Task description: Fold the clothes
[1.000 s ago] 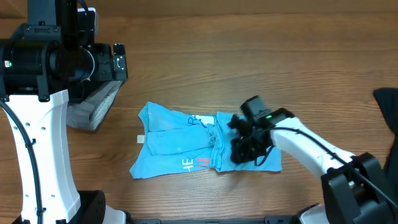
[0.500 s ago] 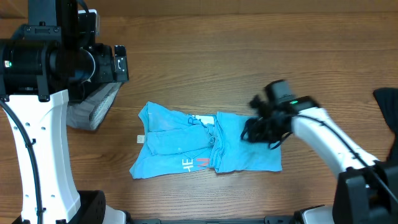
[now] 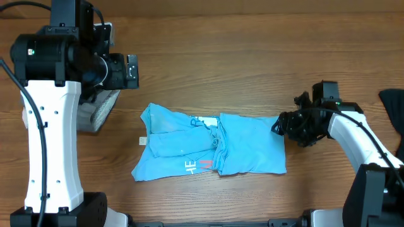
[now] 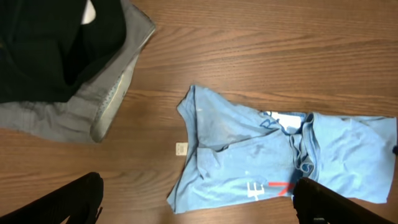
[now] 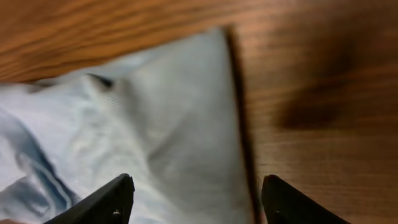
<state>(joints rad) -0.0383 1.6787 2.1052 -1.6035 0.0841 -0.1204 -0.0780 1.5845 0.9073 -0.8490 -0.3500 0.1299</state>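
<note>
Blue T-shirt (image 3: pixel 211 148) rumpled flat mid-surface (image 3: pixel 252 50), black and grey clothes (image 4: pixel 68 68) plain only in left wrist view, left end effector (image 4: pixel 196 186) high, spread wide, right end effector (image 5: pixel 196 186) low over shirt's right edge, jaws parted, empty

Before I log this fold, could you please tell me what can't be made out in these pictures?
- Lettering on the sky-blue T-shirt: overhead, mostly tucked into the fold, unreadable.
- Grey and black garment pile: overhead, left arm covers most of it.
- Dark item: overhead, cut by the right edge; kind unclear.
</note>
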